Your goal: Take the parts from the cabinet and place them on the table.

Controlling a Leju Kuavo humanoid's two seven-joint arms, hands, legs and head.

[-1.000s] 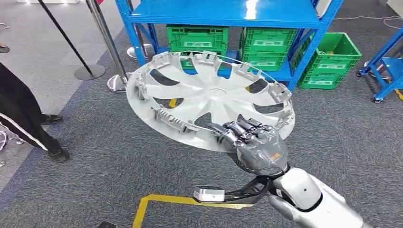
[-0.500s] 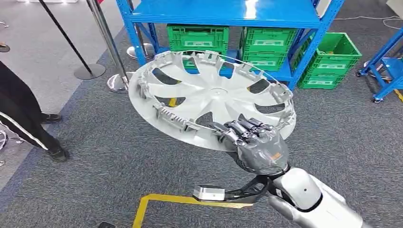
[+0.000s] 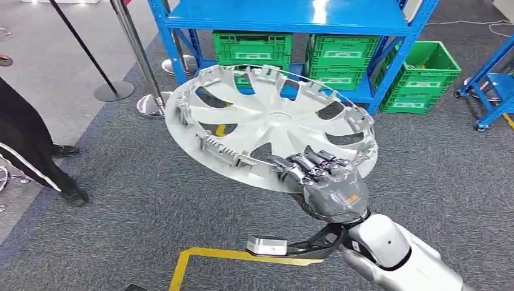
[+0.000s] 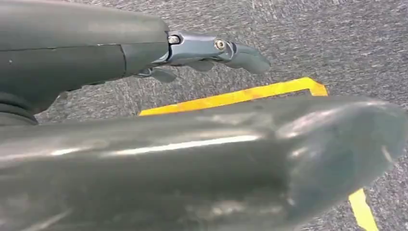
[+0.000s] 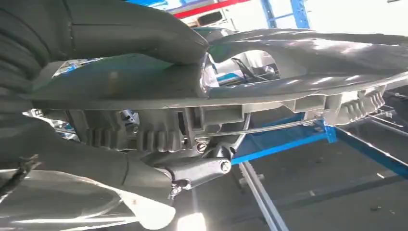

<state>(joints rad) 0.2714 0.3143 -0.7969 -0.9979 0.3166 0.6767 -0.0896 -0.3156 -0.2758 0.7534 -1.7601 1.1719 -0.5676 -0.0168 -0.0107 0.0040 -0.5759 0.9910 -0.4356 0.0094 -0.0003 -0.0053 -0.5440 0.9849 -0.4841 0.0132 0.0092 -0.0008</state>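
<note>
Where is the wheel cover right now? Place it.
In the head view, the wheel cover is held up by the right hand at its near rim, before the blue rack.

**Around the blue rack**

Green slatted plastic crates sat on the low shelf of a blue metal rack, with another green crate on the grey carpet beside it. Chrome stanchion posts stood near a person's dark trouser leg. Yellow floor tape crossed the carpet.
</note>
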